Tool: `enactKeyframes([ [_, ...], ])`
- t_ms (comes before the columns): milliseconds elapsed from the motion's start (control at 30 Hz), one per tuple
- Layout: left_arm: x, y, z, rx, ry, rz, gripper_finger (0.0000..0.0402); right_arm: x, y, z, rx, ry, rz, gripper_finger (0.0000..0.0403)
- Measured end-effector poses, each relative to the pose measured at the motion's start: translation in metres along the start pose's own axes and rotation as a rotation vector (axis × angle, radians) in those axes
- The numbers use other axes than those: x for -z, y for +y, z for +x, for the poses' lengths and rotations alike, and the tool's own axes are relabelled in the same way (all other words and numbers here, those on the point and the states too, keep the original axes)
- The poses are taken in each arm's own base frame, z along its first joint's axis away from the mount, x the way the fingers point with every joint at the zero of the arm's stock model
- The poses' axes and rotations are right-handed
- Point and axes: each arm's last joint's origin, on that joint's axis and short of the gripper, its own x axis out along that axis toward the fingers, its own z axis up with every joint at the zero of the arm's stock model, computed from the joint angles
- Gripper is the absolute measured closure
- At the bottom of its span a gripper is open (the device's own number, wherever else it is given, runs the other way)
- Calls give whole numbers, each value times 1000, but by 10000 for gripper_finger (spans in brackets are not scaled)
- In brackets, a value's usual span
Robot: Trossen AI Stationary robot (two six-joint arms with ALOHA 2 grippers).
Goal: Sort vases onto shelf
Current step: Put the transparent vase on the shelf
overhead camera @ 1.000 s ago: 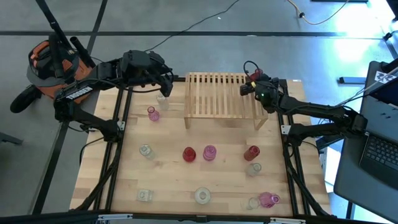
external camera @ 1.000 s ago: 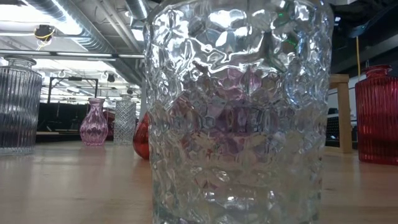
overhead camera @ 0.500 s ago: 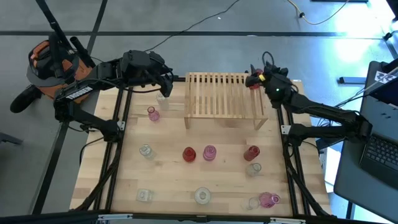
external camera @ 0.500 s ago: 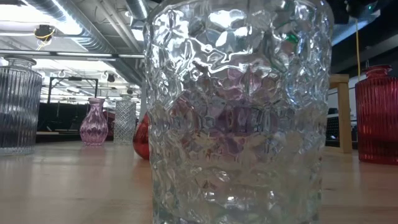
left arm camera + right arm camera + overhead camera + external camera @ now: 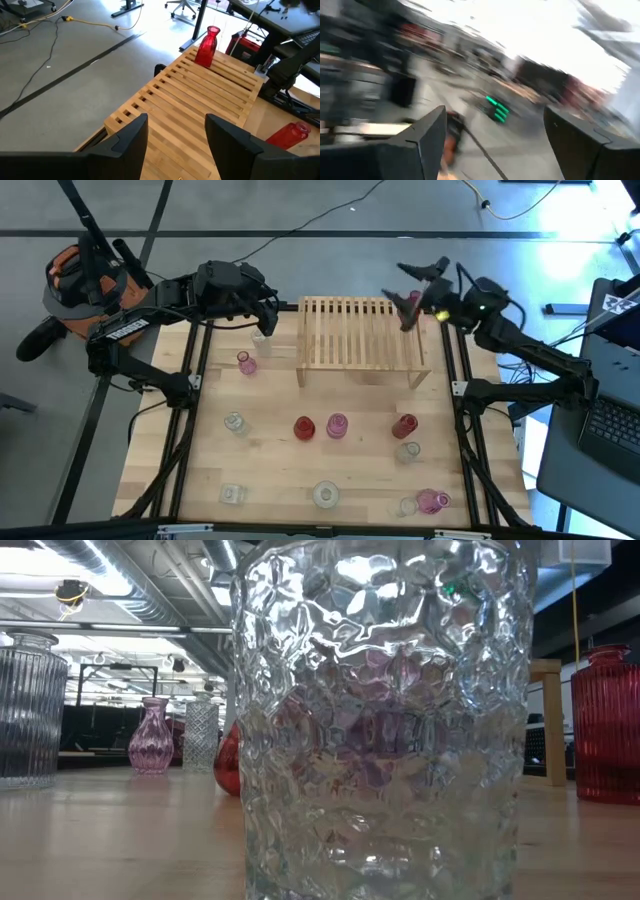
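Note:
The shelf (image 5: 360, 340) stands at the table's far middle. A red vase (image 5: 207, 42) stands upright on its far right corner. My right gripper (image 5: 408, 292) hangs open high over that corner, clear of the vase; its wrist view is blurred, with nothing between the fingers (image 5: 430, 135). My left gripper (image 5: 175, 145) waits open in the air left of the shelf, above a clear vase (image 5: 262, 340). Several more vases, red (image 5: 304, 427), pink (image 5: 337, 426) and clear (image 5: 326, 495), stand on the tabletop nearer me.
A dimpled clear vase (image 5: 380, 720) fills the low view, with a ribbed red one (image 5: 605, 725) to its right. A pink vase (image 5: 245, 362) stands left of the shelf. A laptop (image 5: 610, 430) sits off the table's right edge.
My right gripper has risen from the shelf's far right corner and drawn a little toward the far right. It has tipped up from pointing downward to about level, and rolled. The red vase has stayed upright on the shelf.

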Motion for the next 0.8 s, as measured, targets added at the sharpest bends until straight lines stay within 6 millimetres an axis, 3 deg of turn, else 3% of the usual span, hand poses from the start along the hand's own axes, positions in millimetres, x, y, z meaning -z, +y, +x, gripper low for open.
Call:
enactKeyframes([
  [200,10,2,-1,17,111,29,212,-17,2,0,-250,-102,57,123],
  [533,42,8,4,-33,380,65,212,2,14,-4,-485,105,255,123],
  [633,57,13,17,-126,426,38,212,4,14,-4,-463,127,237,123],
  [800,97,44,52,-285,581,-159,212,3,13,-3,-416,126,200,123],
])
